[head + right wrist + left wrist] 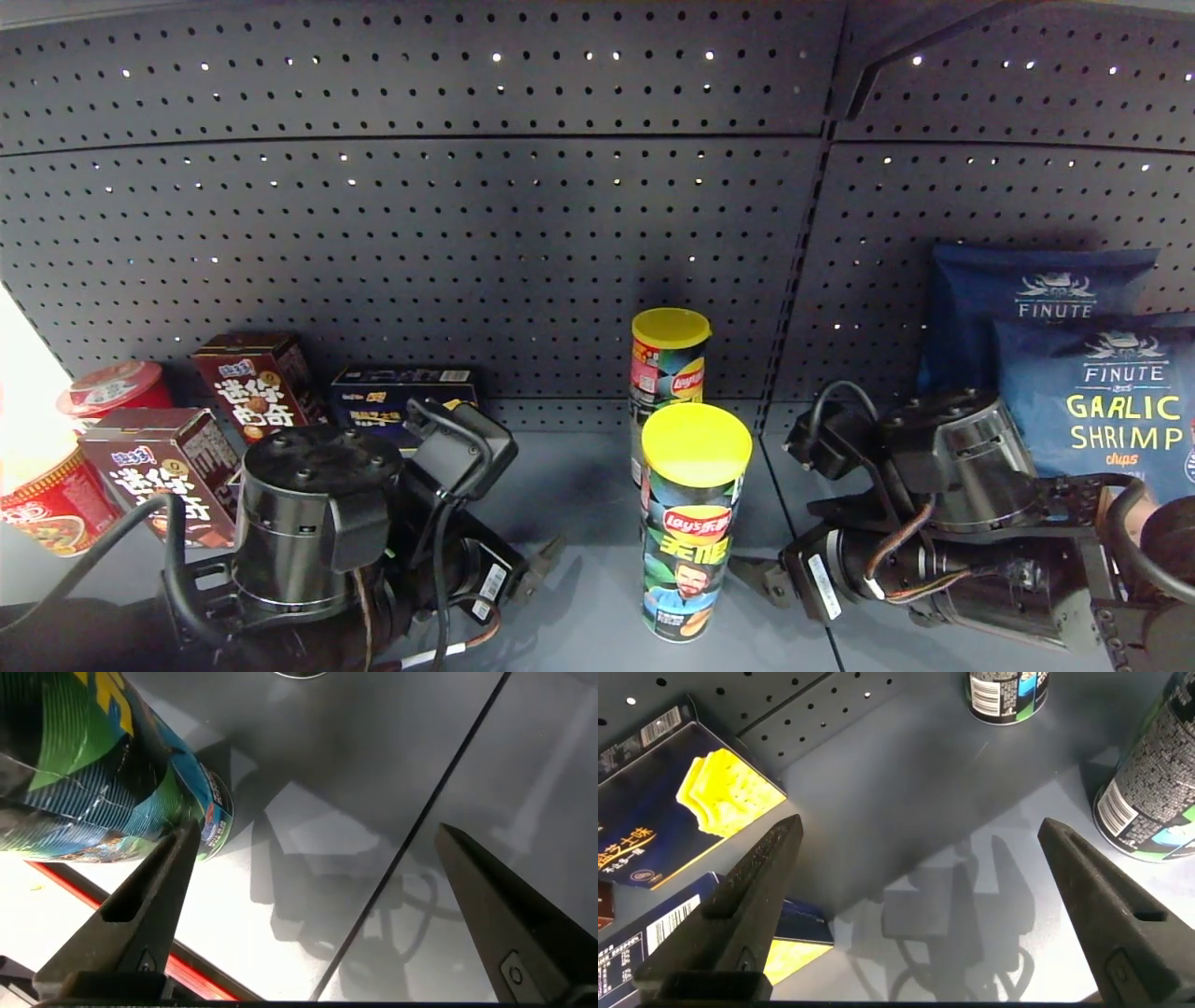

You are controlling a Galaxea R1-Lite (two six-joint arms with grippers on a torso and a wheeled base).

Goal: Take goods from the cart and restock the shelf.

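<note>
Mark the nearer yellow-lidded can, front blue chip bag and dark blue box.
Nearer yellow-lidded can (696, 444), head view, lid top.
Front blue chip bag (1092, 415), head view, printed face.
Dark blue box (392, 399), head view, front face.

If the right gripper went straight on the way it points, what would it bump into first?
Likely the front chip can: the open right gripper points at its lower part, one finger beside it. Depth is unclear.

Yellow-lidded black-and-green chip can, blue chip bags, brown boxes, grey perforated back panel
</note>
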